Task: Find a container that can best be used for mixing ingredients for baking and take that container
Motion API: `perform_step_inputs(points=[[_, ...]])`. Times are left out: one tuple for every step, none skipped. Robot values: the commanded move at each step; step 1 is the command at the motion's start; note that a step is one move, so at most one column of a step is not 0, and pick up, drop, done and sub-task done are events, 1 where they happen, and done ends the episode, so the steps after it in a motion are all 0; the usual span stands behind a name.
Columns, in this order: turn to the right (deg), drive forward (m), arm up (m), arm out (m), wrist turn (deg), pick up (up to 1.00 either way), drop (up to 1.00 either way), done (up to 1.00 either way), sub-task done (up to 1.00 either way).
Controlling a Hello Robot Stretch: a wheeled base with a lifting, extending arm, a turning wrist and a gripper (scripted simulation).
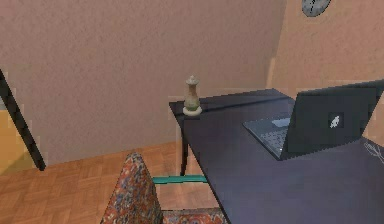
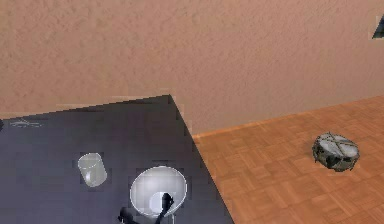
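- Since the white bowl (image 2: 158, 188) is the widest open-mouthed thing on the desk (image 2: 100, 128), it looks like the obvious pick for mixing batter. It sits upright, low in the arm side view and near the desk's right-hand edge, so it's within easy reach for the arm.
- Dark bits of the robot's jaws show right at the bowl, partly across its inside. Touching the rim or just hovering? Can't tell tbh. Same for whether they're spread or pressed together, or whether they've got anything.
- A small pale cup (image 2: 92, 169) stands near the bowl, not touching it. It's too narrow for mixing, so probably a bystander, but it's close enough to get bumped.
- Forward view has a laptop (image 1: 335, 120) with its lid up on the desk, a pale pepper-mill-looking thing (image 1: 192, 97) at the far corner and a patterned chair (image 1: 135, 190) by the near edge.
- A round grey gadget (image 2: 337, 151) sits on the wood floor, well apart.
- Best guess is the robot is side-on to the desk so the arm reaches the bowl. The grab looks in hand but isn't clearly done.
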Motion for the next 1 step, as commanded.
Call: perform_step_inputs(points=[[0.0, 0.0, 0.0, 0.0, 0.0, 0.0, 0.0, 1.0, 0.0]])
